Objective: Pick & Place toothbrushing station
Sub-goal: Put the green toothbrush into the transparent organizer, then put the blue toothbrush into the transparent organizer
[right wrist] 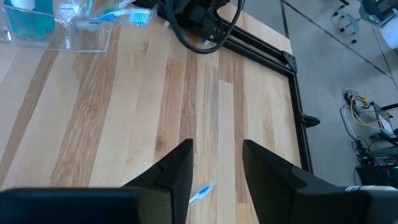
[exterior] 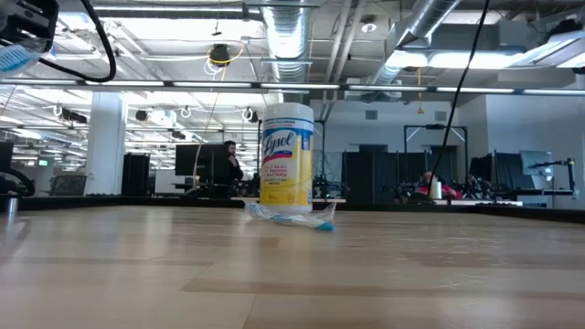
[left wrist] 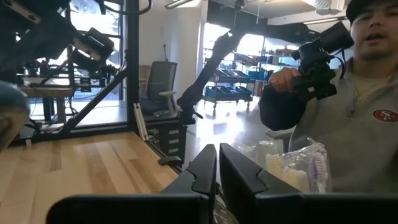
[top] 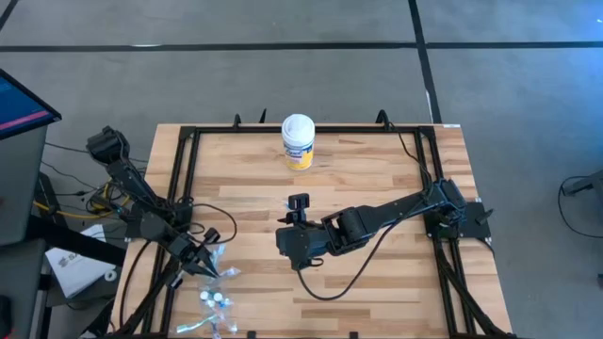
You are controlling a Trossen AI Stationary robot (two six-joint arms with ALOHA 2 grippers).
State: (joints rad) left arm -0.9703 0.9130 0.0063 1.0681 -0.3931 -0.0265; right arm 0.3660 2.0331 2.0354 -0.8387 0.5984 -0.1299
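The left gripper [top: 209, 270] is at the near left edge of the table [top: 377, 188], its fingers [left wrist: 205, 171] pressed together just beside the pile of wrapped toothbrushes [top: 217, 301]. The right gripper [top: 298, 203] hovers mid-table with fingers [right wrist: 171, 171] apart, empty; one blue toothbrush [right wrist: 200, 193] lies on the wood between them, untouched.

Left end effector [left wrist: 217, 163]: its two dark fingers [left wrist: 200, 171] are standing nearly together, only a thin gap showing. Just past them, a crinkled clear plastic pack [left wrist: 292, 163] is lying, with pale toothbrush heads [left wrist: 318, 167] showing through it; whether the fingers are gripping it cannot be told. The wooden counter [left wrist: 81, 168] is running off toward its edge, with a black frame post [left wrist: 132, 62] rising there. Behind the pack, a person in a grey sweatshirt [left wrist: 354, 124] is holding up the end of a black robot arm. An office chair [left wrist: 160, 87] is sitting in the room beyond.
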